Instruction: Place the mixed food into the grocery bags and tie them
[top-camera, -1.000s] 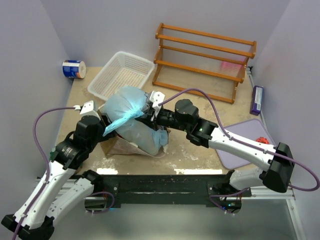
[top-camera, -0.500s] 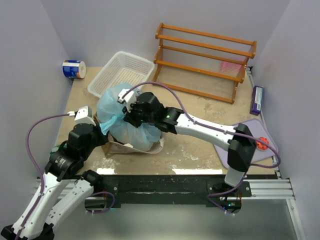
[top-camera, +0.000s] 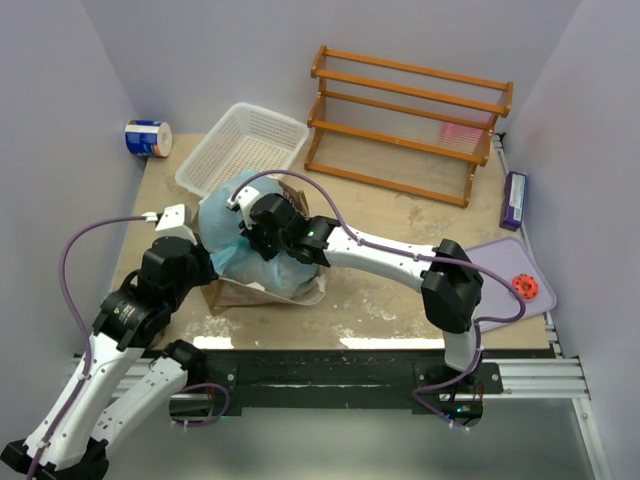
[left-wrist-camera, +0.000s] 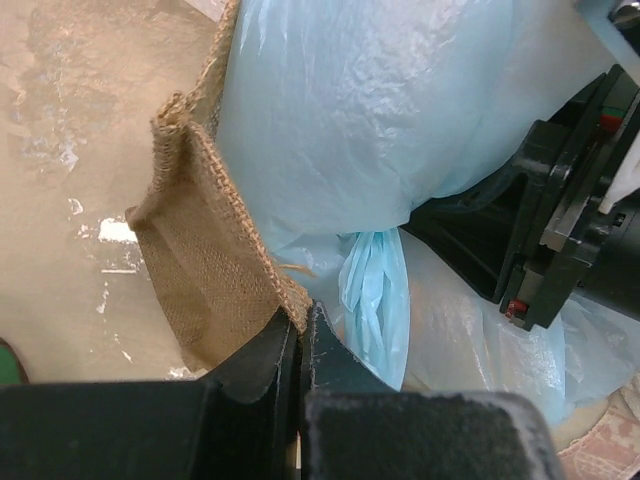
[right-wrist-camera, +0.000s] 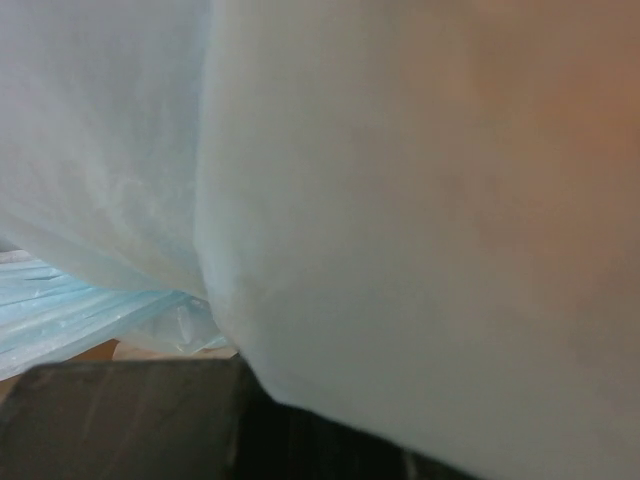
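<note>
Your left gripper (left-wrist-camera: 300, 318) has its jaws pressed together at the frayed edge of the brown bag (left-wrist-camera: 210, 250); it pinches that edge. The light blue bag (top-camera: 218, 215) bulges out of the brown bag, left of centre on the table (top-camera: 380, 305), just near of the white basket (top-camera: 245, 140). Your right gripper (top-camera: 260, 220) is buried in blue plastic, its jaws nearly closed.
</note>
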